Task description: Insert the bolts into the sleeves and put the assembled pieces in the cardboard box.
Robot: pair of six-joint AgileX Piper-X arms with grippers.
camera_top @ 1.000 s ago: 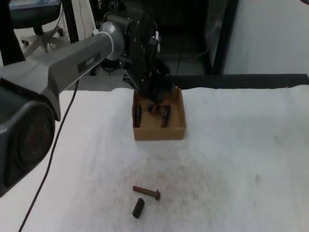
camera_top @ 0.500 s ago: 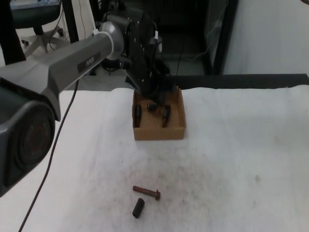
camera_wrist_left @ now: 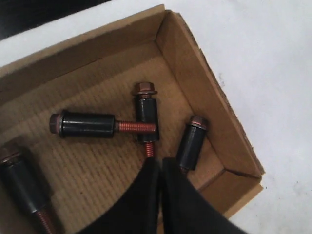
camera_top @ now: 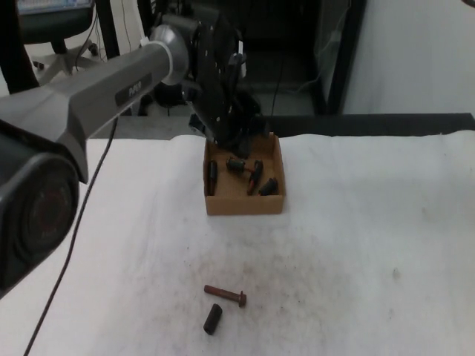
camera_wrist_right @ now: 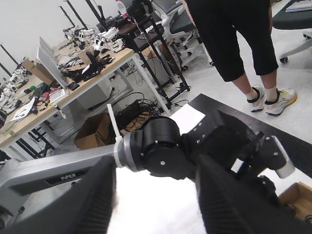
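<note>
Left gripper hangs over the far rim of the cardboard box, which sits mid-bench toward the far edge of the bench. From there the one loose bolt and the one loose sleeve lie well apart from it, toward the near edge. The bolt's long axis runs along that edge, head to the right, and the sleeve sits just beside it, nearer still.

On the left wrist view I see its fingers pressed together and empty above four assembled pieces lying in the box.

On the right wrist view the right gripper stands spread, holding nothing. I cannot tell which arm is nearer the bolt.
</note>
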